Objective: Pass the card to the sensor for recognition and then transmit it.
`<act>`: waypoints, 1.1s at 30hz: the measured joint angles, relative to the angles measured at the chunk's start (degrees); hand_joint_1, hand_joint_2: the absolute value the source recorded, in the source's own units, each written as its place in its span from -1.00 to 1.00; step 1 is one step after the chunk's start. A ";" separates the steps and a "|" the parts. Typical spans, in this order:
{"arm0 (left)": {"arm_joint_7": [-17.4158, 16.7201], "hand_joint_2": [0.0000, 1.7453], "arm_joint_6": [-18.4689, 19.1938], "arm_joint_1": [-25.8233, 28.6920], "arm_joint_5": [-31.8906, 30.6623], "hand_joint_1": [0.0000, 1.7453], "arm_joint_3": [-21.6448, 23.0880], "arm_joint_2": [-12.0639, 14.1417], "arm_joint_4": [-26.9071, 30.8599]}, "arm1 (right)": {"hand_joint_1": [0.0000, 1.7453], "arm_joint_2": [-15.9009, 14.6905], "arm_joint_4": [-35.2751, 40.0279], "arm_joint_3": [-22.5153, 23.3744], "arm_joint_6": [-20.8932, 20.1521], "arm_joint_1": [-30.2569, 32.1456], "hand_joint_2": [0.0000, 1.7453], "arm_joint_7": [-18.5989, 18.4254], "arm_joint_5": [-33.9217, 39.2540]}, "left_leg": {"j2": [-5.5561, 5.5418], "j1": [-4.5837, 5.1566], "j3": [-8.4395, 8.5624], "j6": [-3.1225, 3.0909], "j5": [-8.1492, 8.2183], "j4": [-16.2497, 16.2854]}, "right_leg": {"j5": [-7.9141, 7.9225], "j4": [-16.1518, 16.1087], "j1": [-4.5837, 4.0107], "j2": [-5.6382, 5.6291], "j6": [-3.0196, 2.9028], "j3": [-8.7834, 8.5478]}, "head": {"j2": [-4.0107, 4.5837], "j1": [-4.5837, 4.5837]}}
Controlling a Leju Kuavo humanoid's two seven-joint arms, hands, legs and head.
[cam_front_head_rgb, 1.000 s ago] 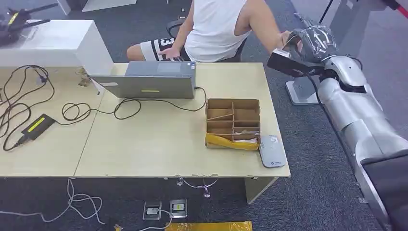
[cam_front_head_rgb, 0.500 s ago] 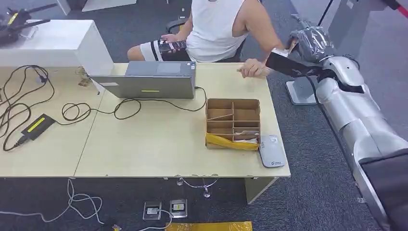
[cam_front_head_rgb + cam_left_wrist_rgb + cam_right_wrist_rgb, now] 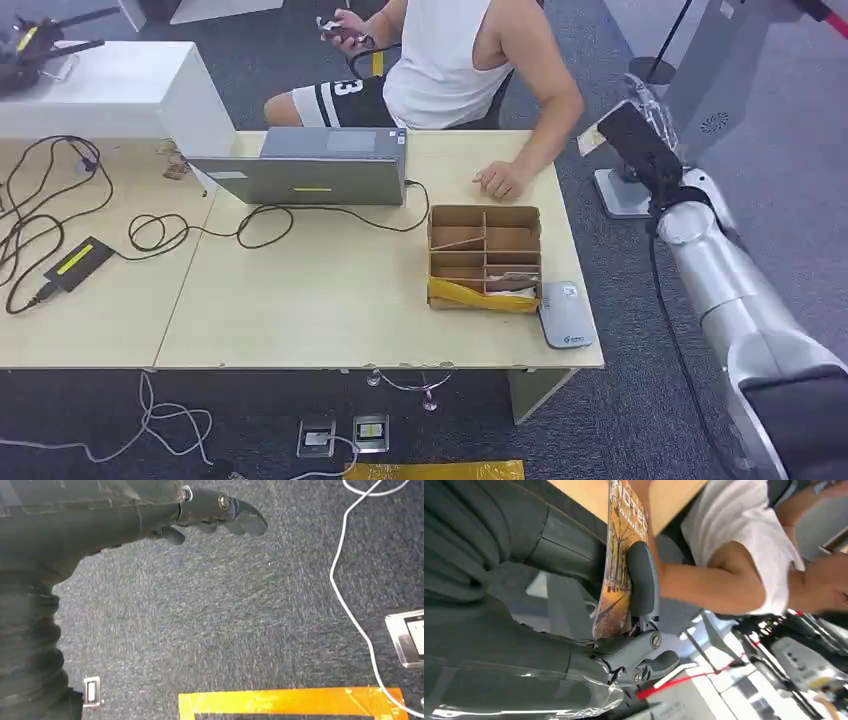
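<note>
starting at the left of the table (image 3: 300, 320), cables (image 3: 60, 200) and a black adapter (image 3: 75, 262) lie loose, then an open laptop (image 3: 310, 170) near the far edge. right of that stands a cardboard box (image 3: 485, 255) with dividers, and just beside its near right corner lies the grey sensor (image 3: 565, 315), flat on the table edge. a person (image 3: 450, 60) sits behind the table with one hand (image 3: 497, 180) resting on it past the box.

the left hand (image 3: 215, 510) hangs over carpet with fingers loosely curled and nothing in them (it plays no part, as far as i can judge).

furthest right, the right hand (image 3: 640, 140) is raised beyond the table's far right corner. the right wrist view shows the card (image 3: 619, 565) pinched flat between thumb (image 3: 641, 580) and fingers, a printed face outward, close to the person's arm.

the card sits well apart from the sensor, up and behind it. i judge that the step in hand is either carrying the card to the sensor or offering it to the person; these views do not settle which. if the reading is not done, the next move calls for swinging the arm back toward the robot and lowering the card flat over the sensor's top, keeping the pinch firm and clearing the box wall.
</note>
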State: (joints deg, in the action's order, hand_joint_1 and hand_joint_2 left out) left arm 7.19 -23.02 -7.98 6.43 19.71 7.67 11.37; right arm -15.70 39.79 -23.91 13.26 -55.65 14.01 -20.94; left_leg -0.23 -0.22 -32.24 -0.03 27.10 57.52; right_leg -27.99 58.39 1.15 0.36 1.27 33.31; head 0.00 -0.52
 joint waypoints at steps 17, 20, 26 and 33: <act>-0.02 1.00 0.46 -0.04 -0.74 -1.00 0.07 0.02 0.00 | 1.00 -3.36 24.49 9.98 -5.44 23.82 1.00 -5.46 -6.84 | 0.05 -0.07 -0.02 0.05 0.06 -0.02 | -0.01 -0.02 -0.08 -0.08 -0.01 0.02 | -0.02 0.00; -0.02 1.00 0.50 -0.22 -1.09 -1.00 0.46 0.02 0.00 | 1.00 -3.23 25.45 9.90 -5.92 25.12 1.00 -5.48 -8.96 | 0.05 -0.07 -0.03 0.05 0.06 -0.02 | -0.01 -0.02 -0.08 -0.06 -0.01 0.02 | -0.02 0.00; -0.22 1.00 0.85 -0.59 -1.20 -1.00 0.63 0.02 0.00 | 1.00 -2.84 26.96 9.46 -7.61 27.95 1.00 -5.64 -12.70 | 0.05 -0.07 -0.04 0.06 0.07 -0.02 | -0.02 -0.02 -0.08 -0.07 -0.02 0.03 | -0.02 0.02; -0.52 1.00 0.96 -0.72 -1.20 -1.00 0.89 0.04 0.00 | 1.00 -2.40 27.95 8.37 -8.26 30.50 1.00 -6.05 -14.06 | 0.05 -0.07 -0.04 0.07 0.08 -0.02 | -0.02 -0.02 -0.08 -0.08 -0.03 0.03 | -0.02 0.00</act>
State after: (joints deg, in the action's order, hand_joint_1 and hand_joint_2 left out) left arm 6.67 -22.05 -8.70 5.22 20.61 7.72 11.37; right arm -18.10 67.73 -15.54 5.01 -25.15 7.96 -34.99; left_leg -0.18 -0.29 -32.28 0.04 27.18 57.49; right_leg -28.01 58.37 1.07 0.28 1.24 33.34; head -0.02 -0.52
